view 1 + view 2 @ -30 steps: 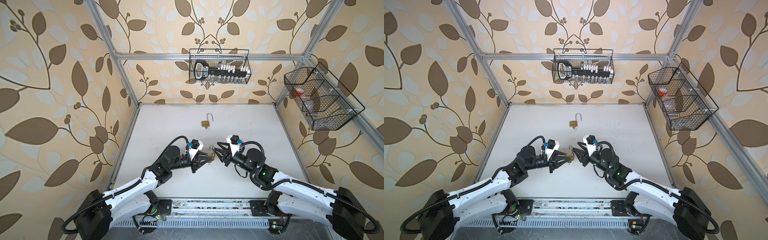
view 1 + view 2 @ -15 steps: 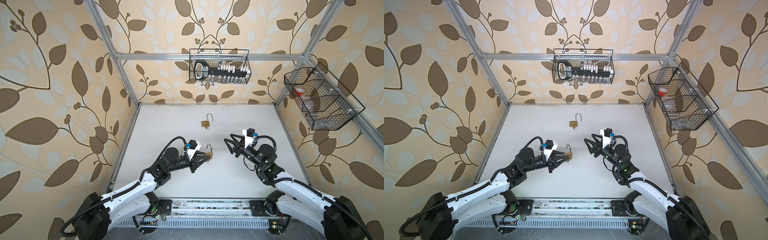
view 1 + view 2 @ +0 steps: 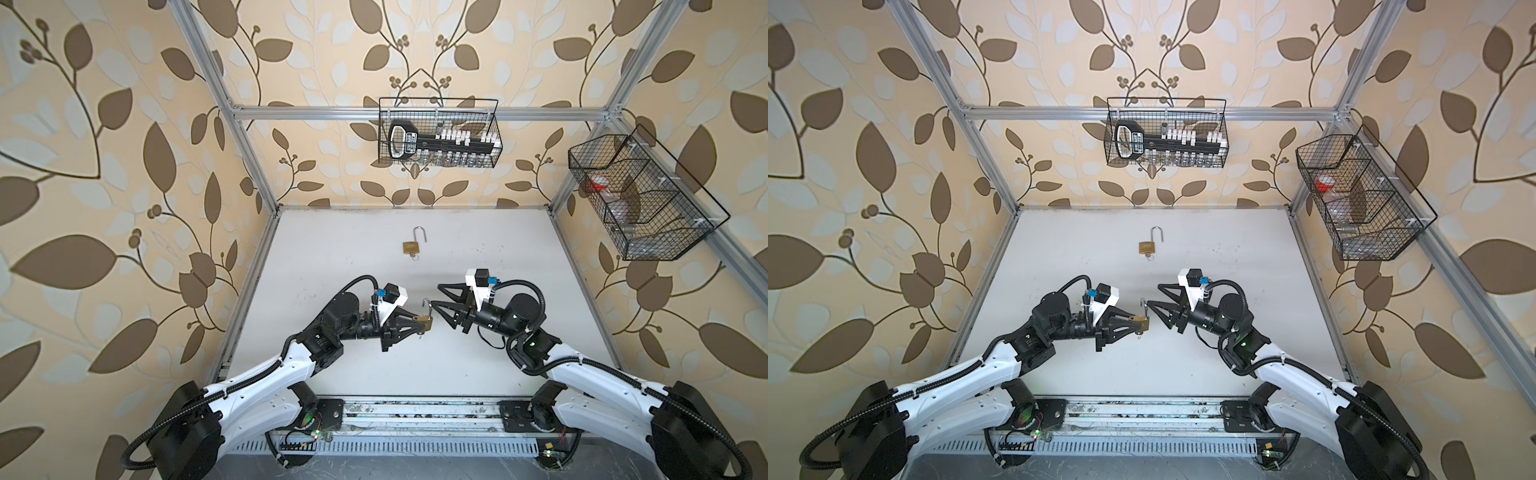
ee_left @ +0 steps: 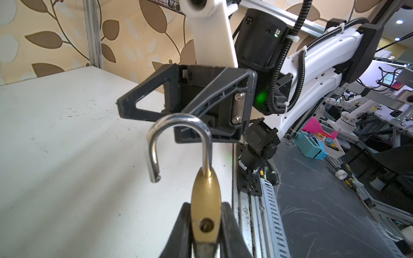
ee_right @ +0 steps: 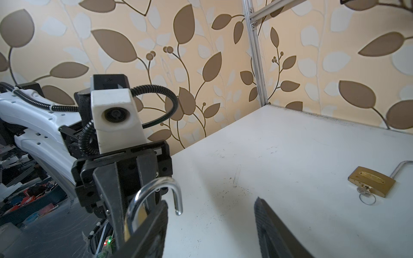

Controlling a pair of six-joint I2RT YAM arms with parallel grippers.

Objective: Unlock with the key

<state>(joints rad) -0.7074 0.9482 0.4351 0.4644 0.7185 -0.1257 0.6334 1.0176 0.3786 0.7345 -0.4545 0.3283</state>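
Right hand (image 3: 435, 294) is returning toward padlock (image 3: 424, 321) after pulling away, jaws now wider apart; lower fingertip (image 3: 434, 303) is arriving just beside raised shackle (image 3: 426, 302).

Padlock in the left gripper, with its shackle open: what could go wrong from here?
1. The left gripper pinches only the end of the padlock away from the shackle, so a sideways nudge could twist it loose.
2. The right gripper is open, with one of its fingers right beside the shackle. It could snag the shackle or press it shut.
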